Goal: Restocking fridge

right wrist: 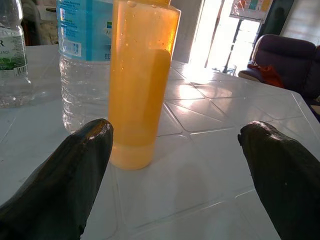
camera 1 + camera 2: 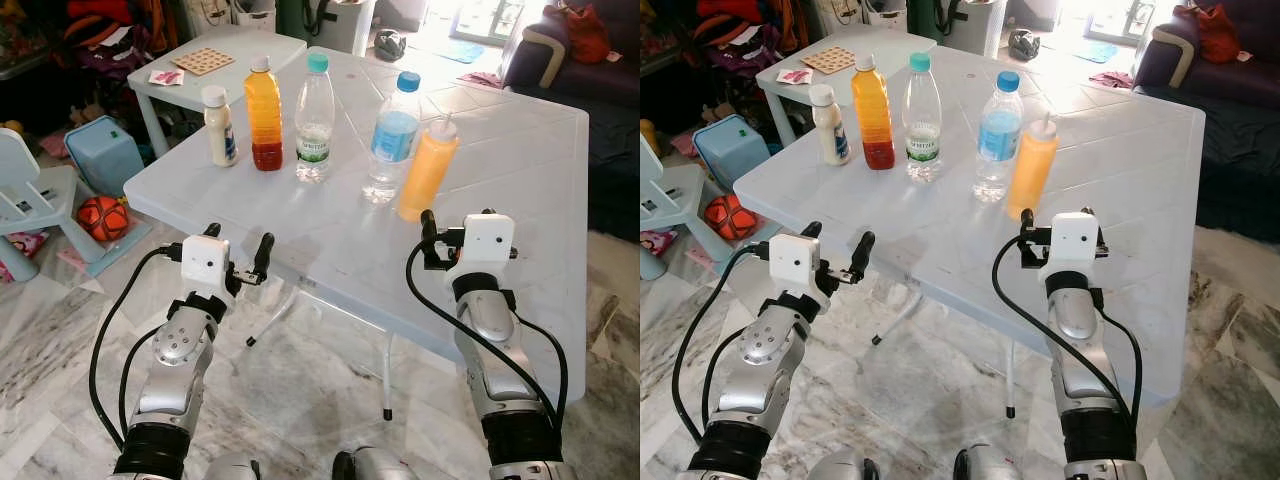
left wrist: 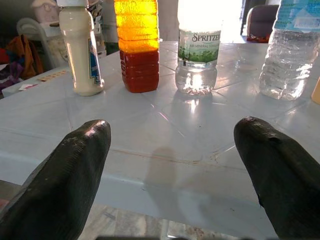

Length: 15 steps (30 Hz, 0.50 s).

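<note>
- On the white desk (image 2: 500, 160) five bottles stand upright in a row: a small white bottle (image 2: 218, 125) far left, an amber bottle (image 2: 264, 115), a green-capped water bottle (image 2: 314, 118), a blue-capped water bottle (image 2: 392, 138) and an orange squeeze bottle (image 2: 429, 168) at the right end.
- Right tool (image 1: 175, 165): fingers spread, empty, over the near part of the desk; the orange squeeze bottle lies just beyond it, slightly left of centre, long axis vertical.
- Left tool (image 3: 172, 165): fingers spread, empty, at the near edge, well short of the row.
- Judgement: the right arm is nearer, so a forward reach to the squeeze bottle likely comes first.
</note>
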Motion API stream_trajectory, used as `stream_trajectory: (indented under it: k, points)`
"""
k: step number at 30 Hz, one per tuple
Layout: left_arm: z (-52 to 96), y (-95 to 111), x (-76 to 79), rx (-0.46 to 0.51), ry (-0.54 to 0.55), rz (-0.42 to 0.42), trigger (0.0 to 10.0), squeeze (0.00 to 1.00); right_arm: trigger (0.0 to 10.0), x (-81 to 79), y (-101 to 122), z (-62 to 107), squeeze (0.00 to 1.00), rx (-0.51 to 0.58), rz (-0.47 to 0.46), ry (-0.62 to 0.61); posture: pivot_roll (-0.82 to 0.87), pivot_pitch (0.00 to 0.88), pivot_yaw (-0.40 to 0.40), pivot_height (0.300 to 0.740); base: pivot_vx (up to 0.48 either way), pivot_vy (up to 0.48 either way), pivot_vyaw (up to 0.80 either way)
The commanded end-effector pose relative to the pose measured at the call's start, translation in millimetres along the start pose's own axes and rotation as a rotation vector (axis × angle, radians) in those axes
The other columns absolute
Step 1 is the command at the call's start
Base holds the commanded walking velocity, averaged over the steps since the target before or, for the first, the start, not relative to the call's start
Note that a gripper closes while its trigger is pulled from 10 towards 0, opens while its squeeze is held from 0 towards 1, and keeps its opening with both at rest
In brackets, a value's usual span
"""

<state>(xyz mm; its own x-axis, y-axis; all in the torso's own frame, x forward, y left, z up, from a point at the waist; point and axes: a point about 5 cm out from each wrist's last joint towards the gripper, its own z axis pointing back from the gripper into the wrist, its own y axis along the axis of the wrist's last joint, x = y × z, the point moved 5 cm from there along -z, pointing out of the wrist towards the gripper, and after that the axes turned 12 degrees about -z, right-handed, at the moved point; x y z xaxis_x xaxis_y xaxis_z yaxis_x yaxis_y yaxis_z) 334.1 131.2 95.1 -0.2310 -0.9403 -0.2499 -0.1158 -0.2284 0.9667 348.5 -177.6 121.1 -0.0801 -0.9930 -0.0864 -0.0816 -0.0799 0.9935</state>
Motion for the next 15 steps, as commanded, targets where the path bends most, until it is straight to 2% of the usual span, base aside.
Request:
stream_trajectory:
  k: [1, 9, 10, 11, 15]
  points:
    - [-1.0, 1, -2.2, 0.004, 0.005, -0.005, 10.0, 0.00, 10.0, 3.5, 3, -1.6, 0.00, 0.009, -0.008, -0.020, 0.06, 0.000, -0.013, 0.740, 0.000, 0.000, 0.00]
    - [-1.7, 1, -3.1, 0.004, 0.007, -0.005, 10.0, 0.00, 10.0, 4.2, 2, -2.5, 0.00, 0.004, 0.005, -0.021, 0.06, 0.000, -0.013, 0.740, 0.000, 0.000, 0.00]
    - [-0.2, 3, -8.0, -0.022, 0.016, -0.036, 10.0, 0.00, 10.0, -8.0, 9, -15.5, 0.00, 0.018, -0.036, 0.011, 0.06, 0.044, -0.022, 0.740, 0.000, 0.000, 0.00]
    - [-0.1, 4, -9.5, -0.028, 0.021, -0.044, 10.0, 0.00, 10.0, -12.8, 12, -18.6, 0.00, 0.022, -0.051, 0.024, 0.06, 0.044, -0.022, 0.740, 0.000, 0.000, 0.00]
    - [-3.0, 1, -11.7, -0.036, 0.042, -0.043, 10.0, 0.00, 10.0, -16.6, 12, -17.2, 0.00, 0.019, -0.076, 0.029, 0.04, 0.024, -0.020, 0.740, 0.000, 0.000, 0.00]
